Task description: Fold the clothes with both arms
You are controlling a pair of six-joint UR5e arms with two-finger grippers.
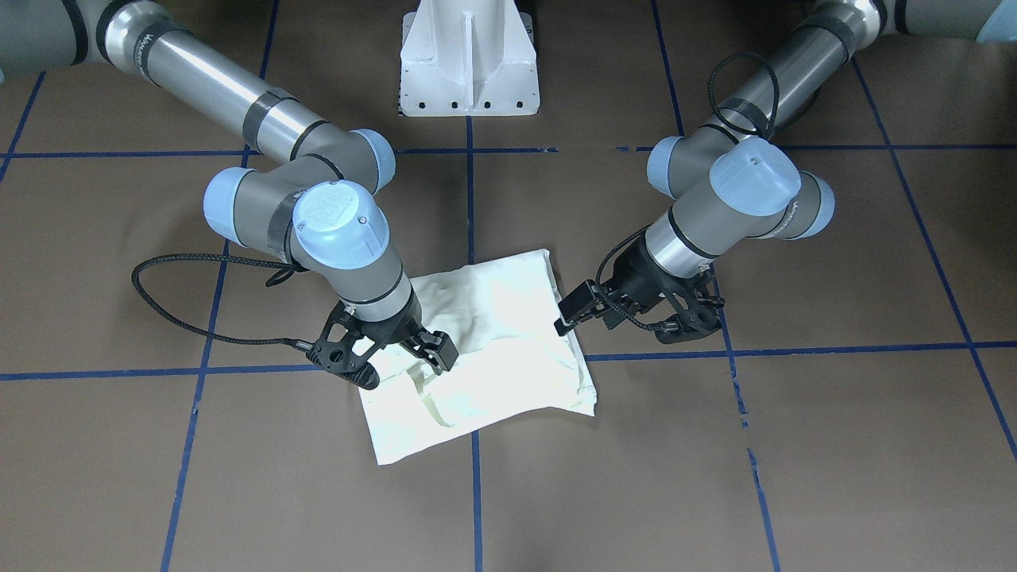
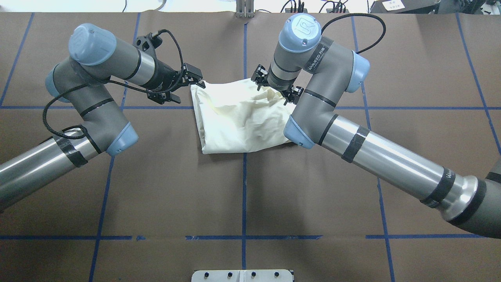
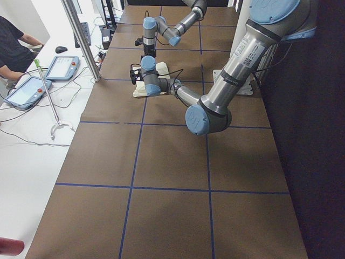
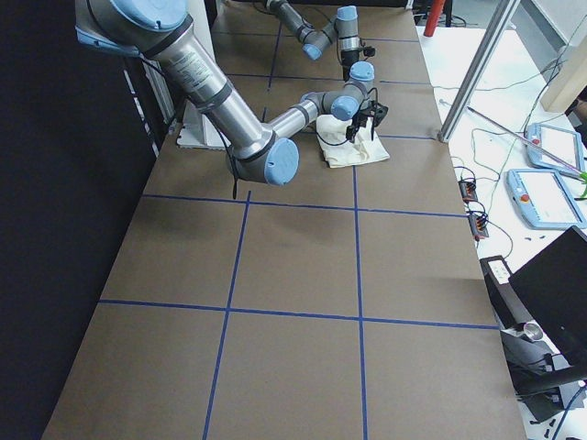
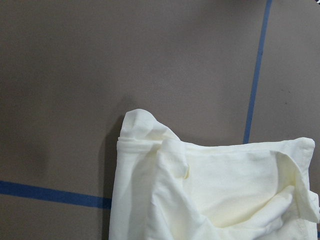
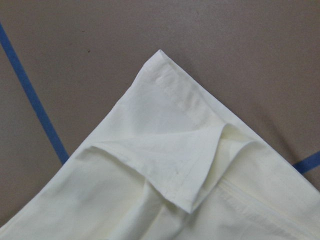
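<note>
Closest to the front-facing camera, so furthest out from the white metal pedestal base (image 1: 469, 63), it's just flat brown table (image 1: 238, 477) with a grid of blue tape lines (image 1: 191, 413). Next in is the cream-white cotton shirt (image 1: 493, 334), folded down to a rumpled, roughly square packet with only plain fabric showing. It lies straight out in front of the pedestal base, on the tape line that runs from the base's middle, right where a cross line meets it. The right gripper (image 1: 409, 372), a black two-finger one, hangs over the shirt's edge on the robot's right of that middle line. Its jaws are spread wide and pointing down, and I don't see any cloth pinched in them. Its wrist view shows a hemmed shirt corner with a little flap turned over. The left gripper (image 1: 620, 327), same black two-finger type, sits on the robot's left of the line, just off the shirt's other edge. It's tipped sideways toward the cloth with jaws wide apart too. One fingertip is right at the hem, but I honestly can't tell if it's touching. Its wrist view shows another crumpled hemmed corner. Behind them the grey-and-silver right arm (image 1: 238, 103) and left arm (image 1: 763, 79), both with light blue joint caps, come in from either side of the pedestal base. A black cable (image 1: 159, 302) loops off the right arm's wrist.
</note>
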